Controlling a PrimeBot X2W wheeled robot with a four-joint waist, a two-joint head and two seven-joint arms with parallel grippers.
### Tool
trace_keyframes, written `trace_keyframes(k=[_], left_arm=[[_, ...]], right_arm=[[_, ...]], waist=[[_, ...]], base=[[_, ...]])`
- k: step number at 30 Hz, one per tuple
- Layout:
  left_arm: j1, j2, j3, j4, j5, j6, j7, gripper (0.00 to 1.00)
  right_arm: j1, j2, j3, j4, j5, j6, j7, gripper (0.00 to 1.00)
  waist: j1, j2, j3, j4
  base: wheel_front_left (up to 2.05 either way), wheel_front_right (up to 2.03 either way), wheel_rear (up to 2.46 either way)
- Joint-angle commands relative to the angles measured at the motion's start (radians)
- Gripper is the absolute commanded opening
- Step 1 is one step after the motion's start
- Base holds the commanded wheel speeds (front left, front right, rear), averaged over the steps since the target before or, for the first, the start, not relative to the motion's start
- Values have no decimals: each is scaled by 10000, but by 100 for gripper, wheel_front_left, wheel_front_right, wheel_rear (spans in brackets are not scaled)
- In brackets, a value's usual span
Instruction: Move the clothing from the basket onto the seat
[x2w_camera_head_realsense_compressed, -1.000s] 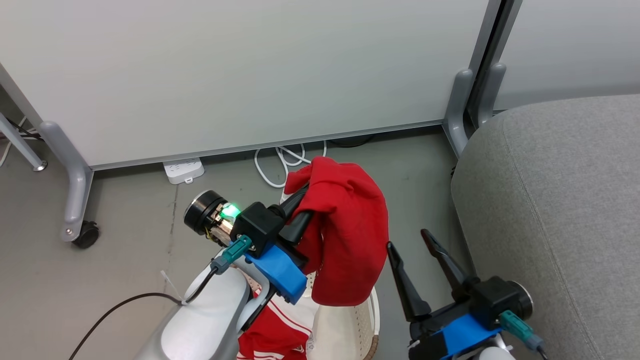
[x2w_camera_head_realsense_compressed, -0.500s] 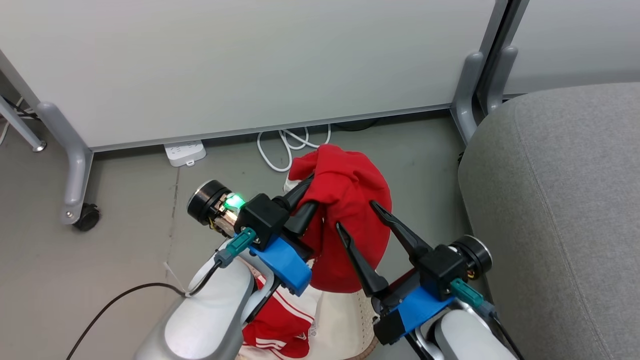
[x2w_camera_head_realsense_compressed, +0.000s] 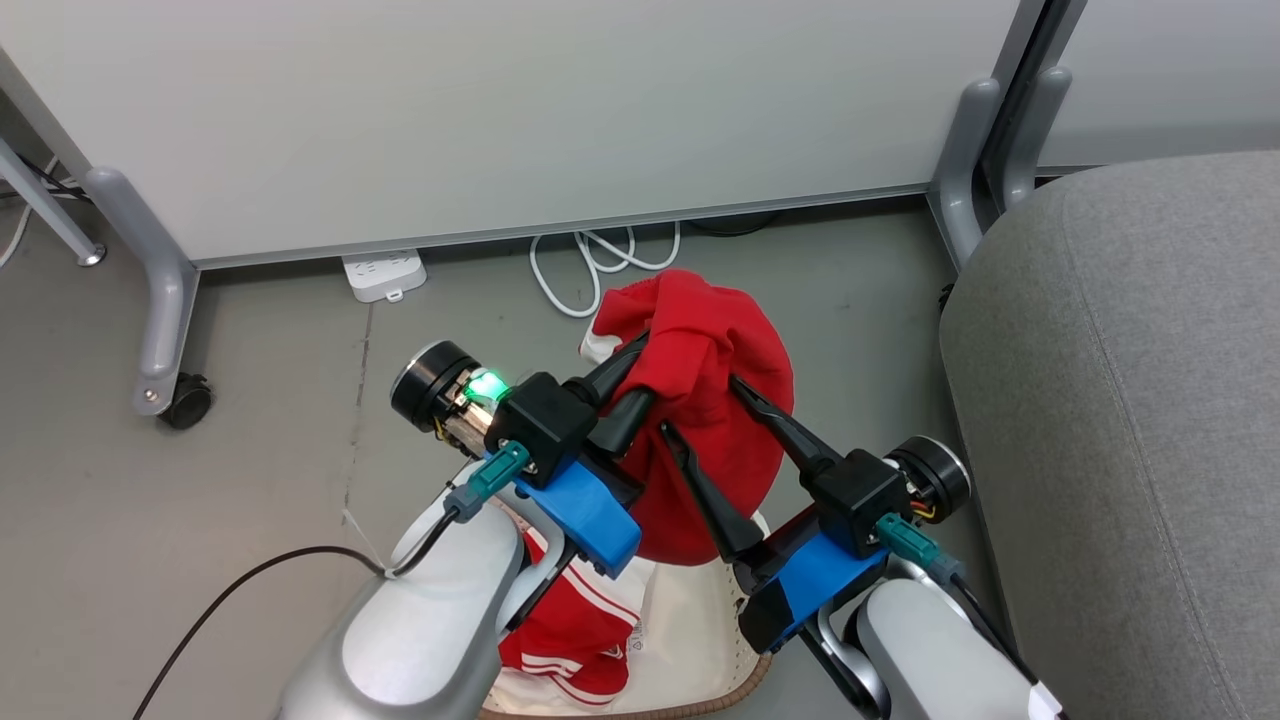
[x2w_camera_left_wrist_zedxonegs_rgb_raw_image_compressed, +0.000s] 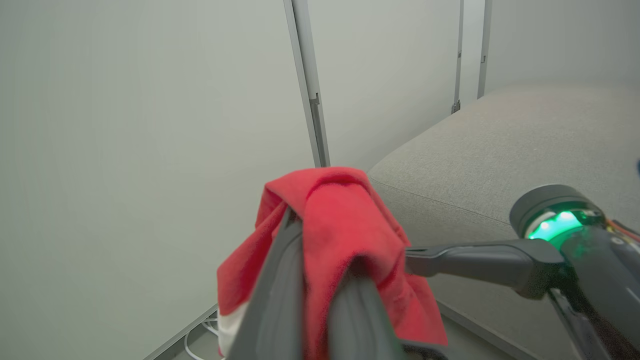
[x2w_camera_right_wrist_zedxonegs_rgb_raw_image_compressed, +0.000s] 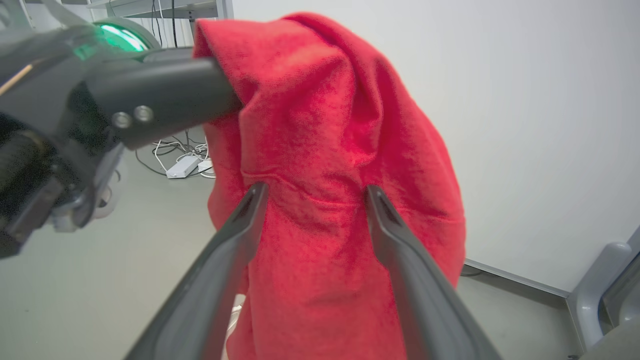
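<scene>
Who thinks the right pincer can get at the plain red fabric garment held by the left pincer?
Probably yes: the open right pincer points straight at the plain red fabric garment in the shut left pincer, nothing between.

The left gripper (x2w_camera_left_wrist_zedxonegs_rgb_raw_image_compressed: 320, 250) is rising from the bottom middle of the frame, its two dark fingers (x2w_camera_left_wrist_zedxonegs_rgb_raw_image_compressed: 280, 295) pinching the plain red garment (x2w_camera_left_wrist_zedxonegs_rgb_raw_image_compressed: 340, 225), which is draping over their tips at the centre and hanging down both sides, with a white patch showing at its lower left. From the right, a finger of the right gripper (x2w_camera_left_wrist_zedxonegs_rgb_raw_image_compressed: 450, 262) is pointing in level, its tip touching the cloth; a green light (x2w_camera_left_wrist_zedxonegs_rgb_raw_image_compressed: 555, 222) is glowing on the wrist behind it. The grey seat (x2w_camera_left_wrist_zedxonegs_rgb_raw_image_compressed: 500, 145) is filling the right half behind them. Pale wall panels (x2w_camera_left_wrist_zedxonegs_rgb_raw_image_compressed: 125, 125) and a metal post (x2w_camera_left_wrist_zedxonegs_rgb_raw_image_compressed: 310, 100) are standing behind, and a white cable (x2w_camera_left_wrist_zedxonegs_rgb_raw_image_compressed: 200, 342) is lying at the lower left.
</scene>
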Motion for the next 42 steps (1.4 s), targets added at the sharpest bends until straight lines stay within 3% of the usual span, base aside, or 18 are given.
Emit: trace_keyframes(k=[1, 14, 15, 16, 39, 40, 41, 42], left_arm=[[-176, -9, 13, -34, -10, 5, -31, 0], [-420, -141, -176, -91, -45, 5, -31, 0], [-438, -147, -187, -88, -54, 5, -31, 0], [-463, -152, -196, -85, -62, 5, -31, 0], [-403, -154, -97, 31, -28, 5, -31, 0], [-383, -153, -75, 34, -34, 5, -31, 45], [-374, -156, -1, -13, -19, 16, -31, 100], [-341, -159, 33, -17, -8, 16, -31, 100]], right_arm=[[-266, -16, -70, 116, 34, -7, -10, 100], [-1170, -13, 135, 840, 355, -7, -10, 100], [-1229, -13, 161, 897, 394, -7, -10, 35], [-1278, -13, 194, 931, 412, -7, -10, 0], [-1348, -12, 463, 935, 747, -7, -10, 0], [-1326, -12, 459, 928, 756, -7, -10, 0], [-1304, -12, 449, 919, 762, -7, -10, 0], [-1284, -12, 441, 915, 761, -7, -10, 0]], waist=[[-1, 0, 69, 26], [-1, 0, 459, 196], [-1, 0, 475, 203], [-1, 0, 485, 208], [-1, 0, 417, 139], [-1, 0, 408, 135], [-1, 0, 402, 132], [-1, 0, 395, 127]], base=[[0, 0, 0], [0, 0, 0], [0, 0, 0], [0, 0, 0], [0, 0, 0], [0, 0, 0], [0, 0, 0], [0, 0, 0]])
